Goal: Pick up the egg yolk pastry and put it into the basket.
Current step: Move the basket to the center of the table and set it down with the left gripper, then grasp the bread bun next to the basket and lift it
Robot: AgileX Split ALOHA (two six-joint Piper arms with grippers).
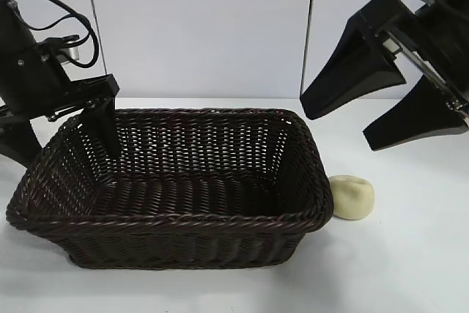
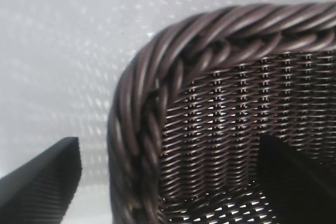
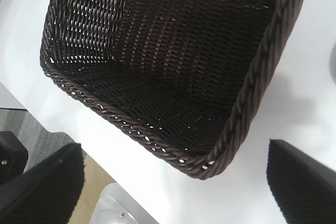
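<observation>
The dark brown wicker basket [image 1: 176, 221] stands in the middle of the white table. The pale yellow egg yolk pastry [image 1: 352, 197] lies on the table just outside the basket's right end, touching or nearly touching the rim. My right gripper [image 1: 344, 126] hangs open and empty above the pastry and the basket's right end. In the right wrist view it [image 3: 173, 187] looks down on the basket's corner [image 3: 252, 87]; only the pastry's edge shows at the right border of that view. My left gripper [image 1: 67, 153] is open and straddles the basket's far left corner rim [image 2: 142, 108], one finger inside and one outside.
The white table [image 1: 410, 269] extends to the right of and in front of the basket. The table's edge, with floor and a grey base [image 3: 121, 208] below it, shows in the right wrist view. Pale wall panels [image 1: 198, 27] stand behind.
</observation>
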